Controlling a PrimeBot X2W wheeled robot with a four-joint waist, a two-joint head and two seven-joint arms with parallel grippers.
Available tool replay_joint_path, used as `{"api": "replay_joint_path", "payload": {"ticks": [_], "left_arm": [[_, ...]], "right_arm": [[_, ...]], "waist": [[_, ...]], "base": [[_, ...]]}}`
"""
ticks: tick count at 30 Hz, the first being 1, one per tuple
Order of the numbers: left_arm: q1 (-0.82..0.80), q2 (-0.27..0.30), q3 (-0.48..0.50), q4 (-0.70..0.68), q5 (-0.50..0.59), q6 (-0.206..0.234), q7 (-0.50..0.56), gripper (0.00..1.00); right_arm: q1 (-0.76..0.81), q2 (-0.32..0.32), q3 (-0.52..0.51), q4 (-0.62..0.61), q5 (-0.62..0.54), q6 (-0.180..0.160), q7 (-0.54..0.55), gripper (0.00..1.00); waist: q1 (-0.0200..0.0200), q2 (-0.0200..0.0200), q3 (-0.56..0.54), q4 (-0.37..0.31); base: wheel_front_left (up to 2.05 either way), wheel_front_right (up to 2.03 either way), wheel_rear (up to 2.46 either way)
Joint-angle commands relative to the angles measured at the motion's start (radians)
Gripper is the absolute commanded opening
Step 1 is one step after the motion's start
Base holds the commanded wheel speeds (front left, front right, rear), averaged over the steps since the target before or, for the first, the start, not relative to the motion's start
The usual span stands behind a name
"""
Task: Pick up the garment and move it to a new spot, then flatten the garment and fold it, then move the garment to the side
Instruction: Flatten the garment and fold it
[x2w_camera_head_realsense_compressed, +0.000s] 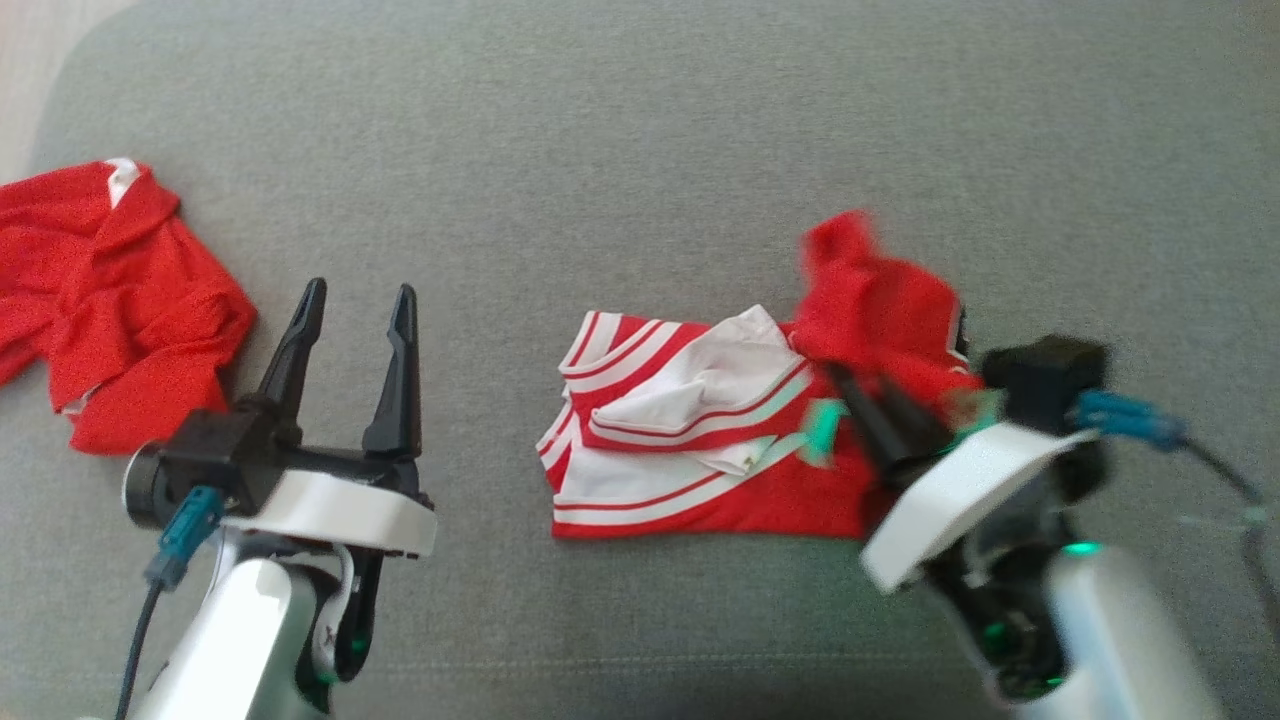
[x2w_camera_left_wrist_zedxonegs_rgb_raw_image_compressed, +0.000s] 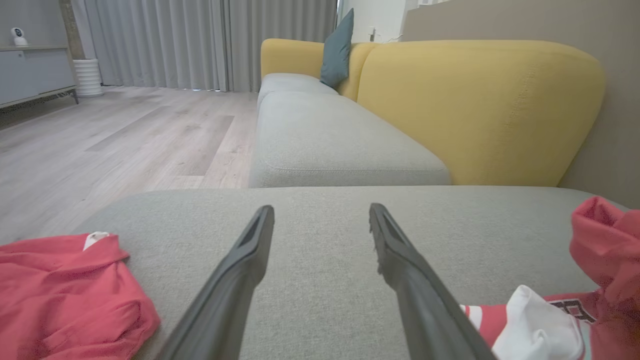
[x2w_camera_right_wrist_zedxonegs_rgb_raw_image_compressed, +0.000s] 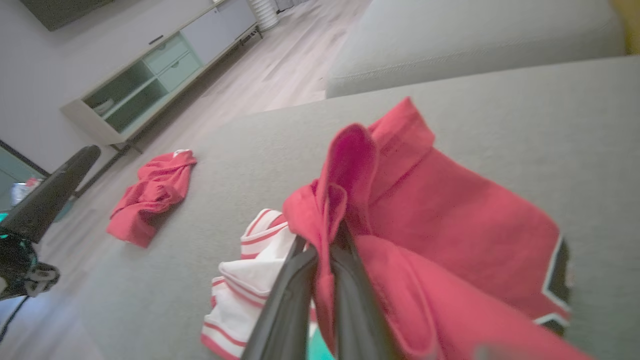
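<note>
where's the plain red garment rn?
Head view: the plain red garment lies crumpled at the far left of the grey cushion, just left of the open left gripper.

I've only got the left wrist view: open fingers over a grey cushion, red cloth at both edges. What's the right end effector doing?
Observer: The right end effector is shut on a fold of the red garment, with cloth pinched between its fingers.
Operator: Is that garment off the cushion?
Observer: Mostly not. In the head view its striped white-and-red part lies on the grey cushion, and the red part bunches up by the grip.
</note>
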Motion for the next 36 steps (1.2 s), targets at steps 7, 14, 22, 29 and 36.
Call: {"api": "replay_joint_path", "payload": {"ticks": [7,14,22,29,36], "left_arm": [[-0.037,0.005,0.025,-0.003,0.012,-0.016,-0.006,1.00],[-0.044,0.002,0.029,0.007,0.015,-0.022,-0.006,1.00],[-0.039,-0.004,0.031,0.010,0.021,-0.023,-0.006,1.00],[-0.037,-0.001,0.037,0.012,0.022,-0.026,-0.006,1.00],[-0.029,0.001,0.042,0.006,0.029,-0.019,-0.006,1.00]], "right_arm": [[-0.125,0.009,0.248,0.169,0.208,-0.001,-0.186,0.00],[-0.204,0.009,0.361,0.330,0.264,-0.001,-0.278,0.00],[-0.264,0.009,0.454,0.375,0.222,-0.001,-0.388,1.00],[-0.287,0.009,0.377,0.295,0.099,-0.001,-0.532,1.00],[-0.229,0.002,0.117,0.232,-0.062,-0.001,-0.534,1.00]], "waist": [[0.0000,0.0000,0.013,0.045],[0.0000,0.0000,0.025,0.065],[0.0000,0.0000,0.024,0.061],[0.0000,0.0000,0.020,0.049],[0.0000,0.0000,0.013,0.037]], "base": [[0.00,0.00,0.00],[0.00,0.00,0.00],[0.00,0.00,0.00],[0.00,0.00,0.00],[0.00,0.00,0.00]]}}
